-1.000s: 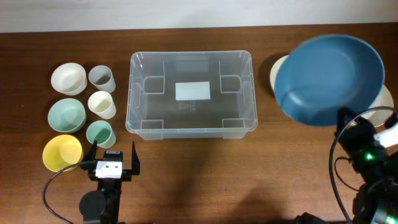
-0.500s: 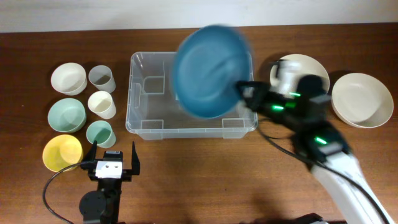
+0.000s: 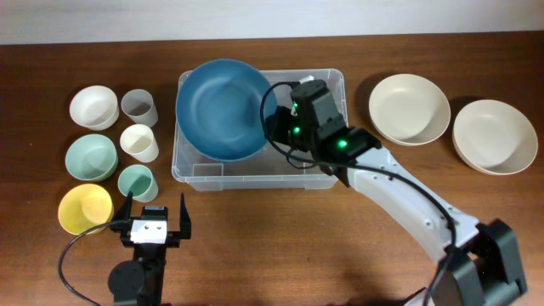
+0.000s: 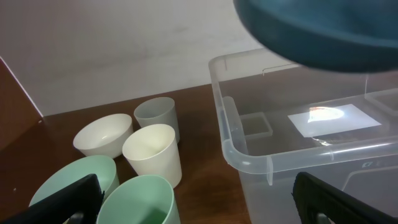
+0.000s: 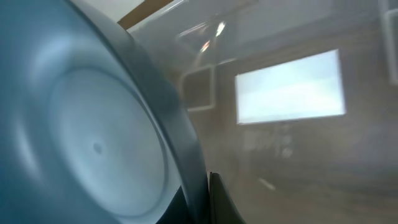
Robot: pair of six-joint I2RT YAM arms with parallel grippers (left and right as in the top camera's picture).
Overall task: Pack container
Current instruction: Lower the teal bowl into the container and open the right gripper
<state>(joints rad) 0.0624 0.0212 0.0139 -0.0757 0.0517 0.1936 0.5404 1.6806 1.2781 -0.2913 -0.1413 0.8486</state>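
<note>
Container (image 3: pixel 246 177) beneath blue bowl (image 3: pixel 223 109), right gripper (image 3: pixel 270 127) pinching rim, arm outstretched

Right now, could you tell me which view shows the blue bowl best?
Overhead: the whole blue bowl shows, over the container. Left wrist catches only its underside; right wrist, a blurred close-up of its rim.

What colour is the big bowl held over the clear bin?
The bowl is dark teal-blue, clearest in the overhead view.
</note>
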